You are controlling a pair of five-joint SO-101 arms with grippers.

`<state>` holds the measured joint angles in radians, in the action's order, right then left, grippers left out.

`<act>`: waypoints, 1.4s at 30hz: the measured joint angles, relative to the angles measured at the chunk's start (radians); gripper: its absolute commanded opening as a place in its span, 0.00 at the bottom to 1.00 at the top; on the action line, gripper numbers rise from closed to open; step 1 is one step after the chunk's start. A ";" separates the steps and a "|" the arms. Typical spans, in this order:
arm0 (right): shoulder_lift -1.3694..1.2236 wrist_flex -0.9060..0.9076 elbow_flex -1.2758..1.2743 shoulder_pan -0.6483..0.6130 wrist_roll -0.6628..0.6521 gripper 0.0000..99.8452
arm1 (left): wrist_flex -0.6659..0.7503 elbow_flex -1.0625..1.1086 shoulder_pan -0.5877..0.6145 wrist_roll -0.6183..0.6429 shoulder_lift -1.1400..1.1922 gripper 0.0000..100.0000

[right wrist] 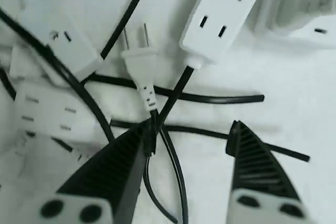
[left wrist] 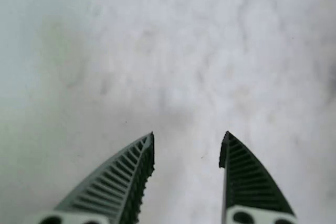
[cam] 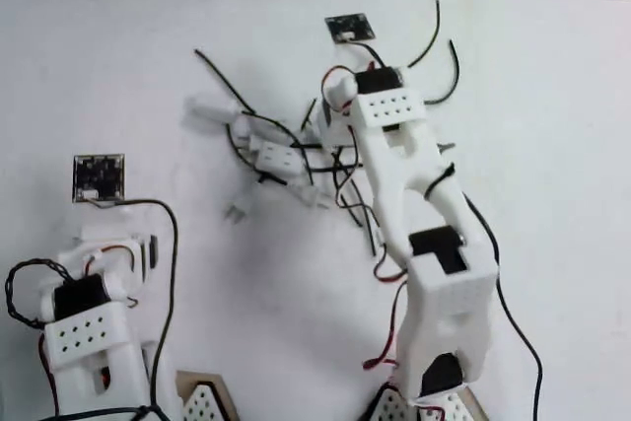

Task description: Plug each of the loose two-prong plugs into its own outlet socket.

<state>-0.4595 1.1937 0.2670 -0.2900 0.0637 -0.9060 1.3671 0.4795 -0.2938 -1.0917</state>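
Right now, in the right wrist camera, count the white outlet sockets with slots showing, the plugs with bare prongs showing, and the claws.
White outlet sockets: 4
Two-prong plug with bare prongs: 1
Right claw: 1
Total: 6

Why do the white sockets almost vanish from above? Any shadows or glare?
High view: even bright light, white sockets blend into the white table, faint shadows only. Right wrist view: soft grey shadows edge the plug; black cords stand out. Left wrist view: mottled shade on bare table, no glare.
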 measured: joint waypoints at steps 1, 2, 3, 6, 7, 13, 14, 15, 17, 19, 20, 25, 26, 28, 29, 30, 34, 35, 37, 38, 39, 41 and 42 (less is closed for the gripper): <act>-0.015 -0.028 0.000 0.000 0.014 0.22 | 0.000 0.000 0.000 0.000 0.000 0.21; -0.026 -0.052 0.000 0.000 0.023 0.22 | 0.000 0.000 0.000 0.000 0.000 0.21; -0.038 -0.072 0.000 0.000 0.029 0.22 | 0.000 0.000 0.000 0.000 0.000 0.21; -0.064 -0.133 0.000 0.000 0.038 0.22 | 0.000 0.000 0.000 0.000 0.000 0.21; -0.071 -0.152 0.000 0.000 0.038 0.22 | 0.000 0.000 0.000 0.000 0.000 0.21; -0.135 -0.247 0.003 -0.002 0.100 0.21 | 0.000 0.000 0.000 0.000 0.000 0.21; -0.153 -0.252 0.014 -0.002 0.110 0.21 | 0.000 0.000 0.000 0.000 0.000 0.21; -0.176 -0.252 0.028 -0.002 0.117 0.21 | 0.000 0.000 0.000 0.000 0.000 0.21; -0.218 -0.250 0.072 0.002 0.126 0.21 | 0.000 0.000 0.000 0.000 0.000 0.21; -0.261 -0.242 0.121 0.005 0.130 0.21 | 0.000 0.000 0.000 0.000 0.000 0.21; -0.281 -0.233 0.147 0.005 0.130 0.21 | 0.000 0.000 0.000 0.000 0.000 0.21; -0.359 -0.155 0.275 0.006 0.130 0.09 | 0.000 0.000 0.000 0.000 0.000 0.21; -0.367 -0.135 0.296 0.008 0.130 0.06 | 0.000 0.000 0.000 0.000 0.000 0.21; -0.376 -0.107 0.327 0.009 0.130 0.01 | 0.000 0.000 0.000 0.000 0.000 0.21; -0.379 -0.095 0.339 0.012 0.130 0.02 | 0.000 0.000 0.000 0.000 0.000 0.21; -0.379 -0.081 0.350 0.015 0.130 0.03 | 0.000 0.000 0.000 0.000 0.000 0.21; -0.381 -0.005 0.374 0.011 0.095 0.03 | 0.000 0.000 0.000 0.000 0.000 0.21; -0.381 0.014 0.376 0.009 0.074 0.03 | 0.000 0.000 0.000 0.000 0.000 0.21; -0.365 0.055 0.376 0.009 0.046 0.03 | 0.000 0.000 0.000 0.000 0.000 0.21; -0.351 0.077 0.376 0.009 0.037 0.03 | 0.000 0.000 0.000 0.000 0.000 0.21; -0.330 0.101 0.376 0.009 0.026 0.03 | 0.000 0.000 0.000 0.000 0.000 0.21; -0.284 0.152 0.376 0.012 0.003 0.03 | 0.000 0.000 0.000 0.000 0.000 0.21; -0.259 0.175 0.376 0.012 -0.009 0.03 | 0.000 0.000 0.000 0.000 0.000 0.21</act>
<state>-0.7188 1.3686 0.6429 -0.2777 0.0545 -0.9060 1.3671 0.4795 -0.2938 -1.0917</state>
